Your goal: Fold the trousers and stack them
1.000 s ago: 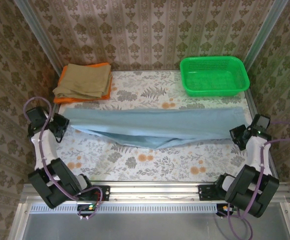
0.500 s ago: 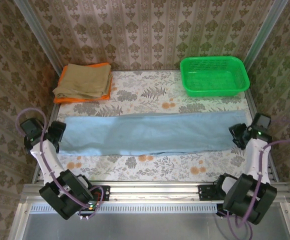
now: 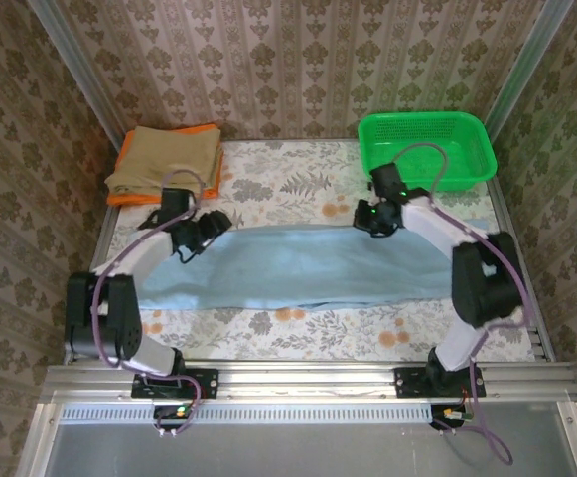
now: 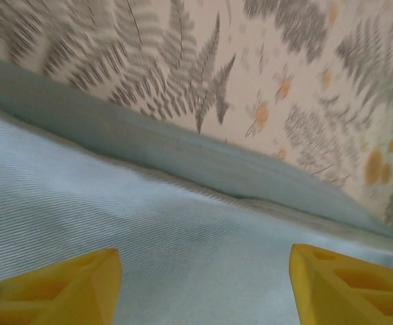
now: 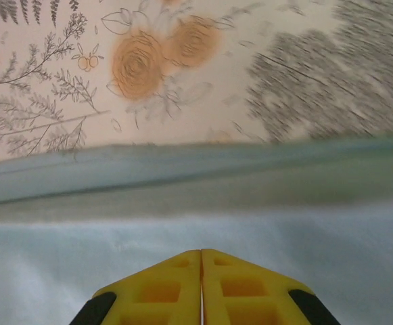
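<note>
Clearly, left gripper (image 4: 204, 264) spread, right gripper (image 5: 201, 252) pressed together — both over far edge of trousers (image 3: 298, 266); wrist views blurred.

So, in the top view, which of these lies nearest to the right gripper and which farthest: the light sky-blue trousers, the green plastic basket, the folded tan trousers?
1. Light sky-blue trousers: directly below the right gripper, whose fingers are shut, at the cloth's far edge.
2. Green plastic basket: far right corner.
3. Folded tan trousers: far left corner.
</note>
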Controlling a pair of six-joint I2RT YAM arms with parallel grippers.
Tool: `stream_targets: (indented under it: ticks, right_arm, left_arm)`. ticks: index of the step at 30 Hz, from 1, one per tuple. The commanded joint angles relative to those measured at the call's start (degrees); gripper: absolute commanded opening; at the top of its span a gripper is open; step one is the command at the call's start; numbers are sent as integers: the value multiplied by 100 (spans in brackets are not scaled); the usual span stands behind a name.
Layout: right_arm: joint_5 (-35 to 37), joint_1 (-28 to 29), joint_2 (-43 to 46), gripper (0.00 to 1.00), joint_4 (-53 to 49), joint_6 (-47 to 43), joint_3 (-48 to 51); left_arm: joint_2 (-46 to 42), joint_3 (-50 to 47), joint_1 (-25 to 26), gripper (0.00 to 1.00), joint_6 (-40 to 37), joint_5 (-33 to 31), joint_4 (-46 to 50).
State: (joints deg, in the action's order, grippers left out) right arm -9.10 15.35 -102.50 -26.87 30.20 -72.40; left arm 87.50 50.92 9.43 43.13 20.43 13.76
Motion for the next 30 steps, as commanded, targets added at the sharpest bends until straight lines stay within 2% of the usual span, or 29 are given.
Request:
stream_targets:
  ticks: [1, 7, 12, 21, 26, 30]
  right_arm:
    - [490, 64, -774, 9, -493, -334, -760]
    - [1001, 57, -1467, 8, -740, -470, -1596]
    - [993, 133, -1272, 9, -927, -611, -2005]
    - [944, 741, -433, 10, -1135, -782, -1201]
    - [837, 785, -396, 10, -892, -613, -663]
    - [928, 794, -584, 10, -855, -645, -650]
  left_arm:
    - [487, 73, 153, 66, 112, 287, -657]
    - [1190, 347, 217, 65, 110, 411, -1129]
    - [1350, 673, 247, 63, 295, 593, -1128]
    - [1082, 1020, 655, 65, 251, 563, -643]
    - [1459, 1326, 1299, 64, 376, 760, -913]
    - [1849, 1521, 1565, 64, 476, 813, -1149]
